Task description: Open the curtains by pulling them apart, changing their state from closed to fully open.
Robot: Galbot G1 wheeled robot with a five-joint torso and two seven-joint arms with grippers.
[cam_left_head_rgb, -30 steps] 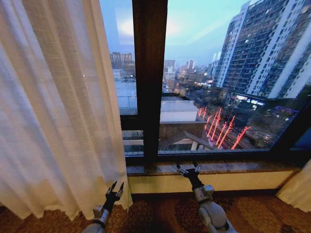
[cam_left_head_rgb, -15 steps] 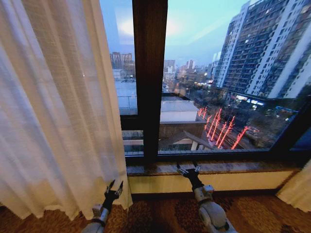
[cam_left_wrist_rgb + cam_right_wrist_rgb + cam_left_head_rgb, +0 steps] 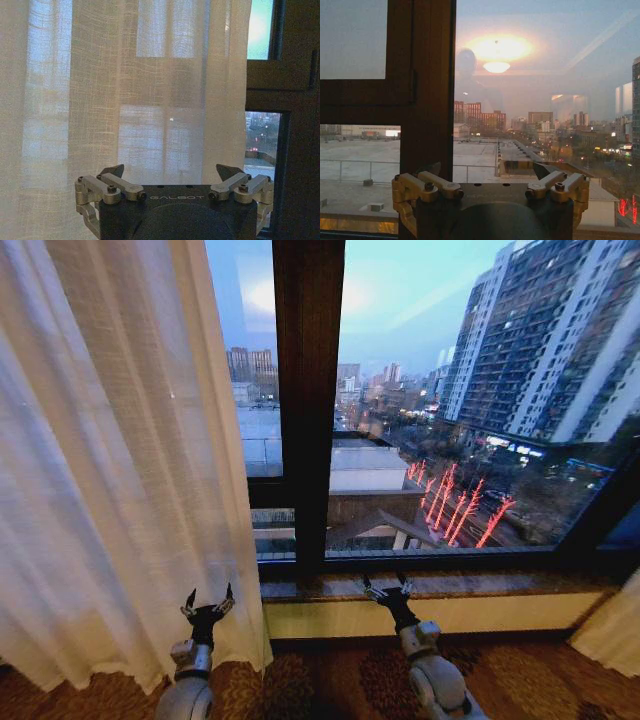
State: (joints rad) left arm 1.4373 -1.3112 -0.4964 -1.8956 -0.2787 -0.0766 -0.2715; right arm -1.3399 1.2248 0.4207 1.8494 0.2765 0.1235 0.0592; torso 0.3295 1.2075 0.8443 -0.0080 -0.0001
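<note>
We find the left gripper (image 3: 204, 606) has shifted towards the robot's left over the last second and now stands in front of the lower part of the sheer white-cream pleated curtain panel (image 3: 110, 470), where a second ago it sat at that panel's inner edge. Its jaws have gone from half open to spread wide. In the left wrist view the left gripper (image 3: 170, 175) faces the fabric squarely, with no cloth between the jaws; whether the tips touch the fabric cannot be told.

The right gripper (image 3: 388, 590) has not moved: it hangs just before the stone window sill (image 3: 500, 585), jaws spread, facing the glass beside the dark brown wooden window post (image 3: 308, 400).

The left panel is bunched at the robot's left. A second cream panel (image 3: 612, 630) shows at the lower right corner, well apart from it, leaving the window (image 3: 450, 390) largely uncovered.

Our judgement: the opening is far advanced, and the left arm's release suggests repositioning for a further pull.
</note>
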